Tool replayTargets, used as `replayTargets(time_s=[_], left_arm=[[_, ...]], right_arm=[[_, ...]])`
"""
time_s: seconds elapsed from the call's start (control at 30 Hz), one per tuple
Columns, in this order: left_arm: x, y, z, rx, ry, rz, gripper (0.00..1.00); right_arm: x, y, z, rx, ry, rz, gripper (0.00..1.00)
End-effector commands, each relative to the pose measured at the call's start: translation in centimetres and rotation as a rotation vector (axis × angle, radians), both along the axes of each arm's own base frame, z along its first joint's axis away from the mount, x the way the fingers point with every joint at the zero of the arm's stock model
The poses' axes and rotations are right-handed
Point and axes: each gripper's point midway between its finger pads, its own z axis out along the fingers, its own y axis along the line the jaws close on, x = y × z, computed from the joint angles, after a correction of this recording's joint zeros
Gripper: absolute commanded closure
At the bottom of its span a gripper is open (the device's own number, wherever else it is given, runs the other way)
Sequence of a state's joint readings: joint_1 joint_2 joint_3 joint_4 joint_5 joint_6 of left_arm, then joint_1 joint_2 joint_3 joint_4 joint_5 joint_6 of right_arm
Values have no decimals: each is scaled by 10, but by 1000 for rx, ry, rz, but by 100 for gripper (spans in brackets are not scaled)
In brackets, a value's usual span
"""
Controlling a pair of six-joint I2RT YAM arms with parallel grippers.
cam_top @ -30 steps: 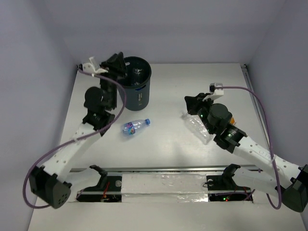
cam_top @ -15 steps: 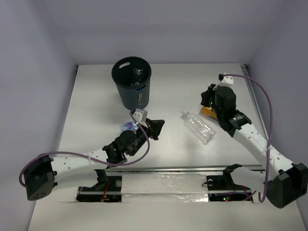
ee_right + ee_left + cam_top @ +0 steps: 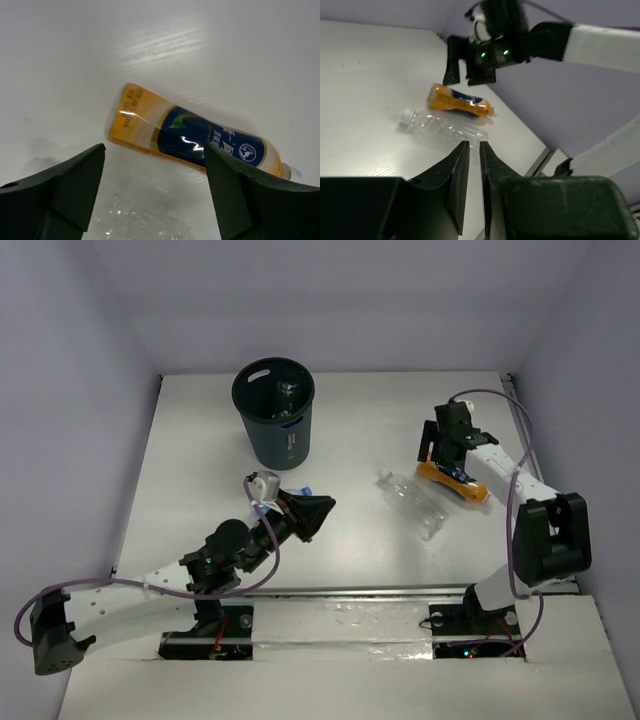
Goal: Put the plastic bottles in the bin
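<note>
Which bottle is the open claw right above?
The orange bottle with the dark blue label, lying under the right gripper. The clear label-free bottle lies beside it, nearer the middle.

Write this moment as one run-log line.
left hand: shut, empty | right hand: open over orange plastic bottle | dark grey round plastic bin: upright | clear ribbed plastic bottle: lying outside it

Left arm (image 3: pixel 230 545) swung from bin (image 3: pixel 283 443) to mid-table; right jaws moved, opening over the orange bottle (image 3: pixel 185 132).
</note>
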State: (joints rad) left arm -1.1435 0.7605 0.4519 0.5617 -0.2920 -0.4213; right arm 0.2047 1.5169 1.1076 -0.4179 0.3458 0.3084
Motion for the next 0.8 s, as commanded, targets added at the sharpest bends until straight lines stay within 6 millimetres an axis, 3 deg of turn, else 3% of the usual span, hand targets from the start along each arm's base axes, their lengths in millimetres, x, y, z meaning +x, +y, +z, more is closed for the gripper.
replayTargets(time_s=[0.0,0.1,0.3,0.53,0.77], left_arm=[[-14,15,26,-103,-32,-33,88],[-18,25,35,-134,-48,-32,87],[-18,33,33,-152,-45,-14,87],[-18,31,31,-146,-39,-16,87],[-15,25,25,-126,-32,-17,87]], right_arm=[[-18,-17,-5,-114,119,-8,11],[-22,-19,-5,-137,162,16,9],[-30,-26,-19,-218,316,64,2],[-9,-11,-44,-220,403,161,1],[30,-16,-40,-292,372,124,3]])
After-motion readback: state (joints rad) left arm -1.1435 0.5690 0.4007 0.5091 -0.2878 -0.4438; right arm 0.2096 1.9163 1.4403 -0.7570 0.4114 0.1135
